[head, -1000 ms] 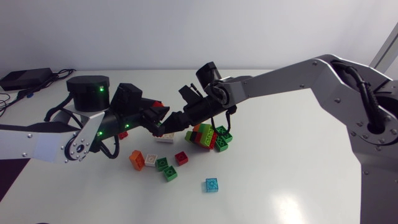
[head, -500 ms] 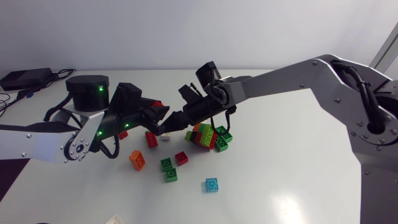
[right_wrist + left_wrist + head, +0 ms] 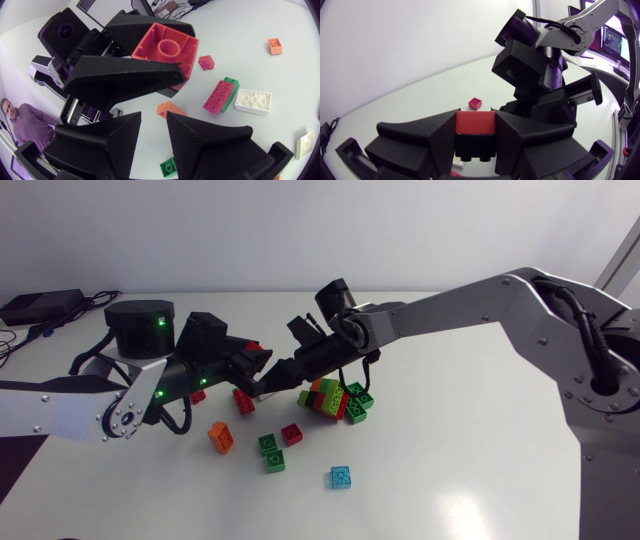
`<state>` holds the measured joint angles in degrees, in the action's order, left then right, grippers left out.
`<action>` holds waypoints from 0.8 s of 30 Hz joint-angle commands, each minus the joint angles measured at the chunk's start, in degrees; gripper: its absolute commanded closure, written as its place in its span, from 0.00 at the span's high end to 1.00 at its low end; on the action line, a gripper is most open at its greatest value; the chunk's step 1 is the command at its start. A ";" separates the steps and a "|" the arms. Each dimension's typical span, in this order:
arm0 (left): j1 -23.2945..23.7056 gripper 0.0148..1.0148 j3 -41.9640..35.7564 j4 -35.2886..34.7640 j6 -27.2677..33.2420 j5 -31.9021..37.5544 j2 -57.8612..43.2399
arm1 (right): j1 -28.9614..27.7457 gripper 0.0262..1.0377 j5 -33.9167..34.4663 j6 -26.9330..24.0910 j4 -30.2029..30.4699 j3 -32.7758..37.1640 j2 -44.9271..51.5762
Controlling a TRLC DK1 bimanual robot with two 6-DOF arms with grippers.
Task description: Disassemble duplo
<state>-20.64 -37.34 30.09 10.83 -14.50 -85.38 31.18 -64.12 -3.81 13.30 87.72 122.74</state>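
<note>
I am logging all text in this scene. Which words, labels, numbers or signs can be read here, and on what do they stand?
None can be read.
The red brick in the left hand shows no print.
Any marks on the studs of the blue brick are too small to read.

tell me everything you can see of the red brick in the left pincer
The red brick is a small square piece of glossy-looking plastic, clamped from two sides between the fingers of the left pincer, off the table. The right wrist view shows its hollow underside with one round tube, facing the open right pincer.
</note>
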 commanded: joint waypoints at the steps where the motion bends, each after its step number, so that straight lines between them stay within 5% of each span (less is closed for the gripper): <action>1: 0.25 0.02 0.78 1.12 -0.99 0.18 1.18 | 0.11 0.37 -0.04 1.35 -0.38 -1.68 0.13; 24: 1.84 0.03 0.96 1.73 -0.90 0.26 1.27 | -0.15 0.37 0.22 1.18 -0.47 -1.59 0.31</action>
<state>-19.11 -37.32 30.92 10.83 -14.50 -84.71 31.16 -64.05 -3.81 13.30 87.72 122.74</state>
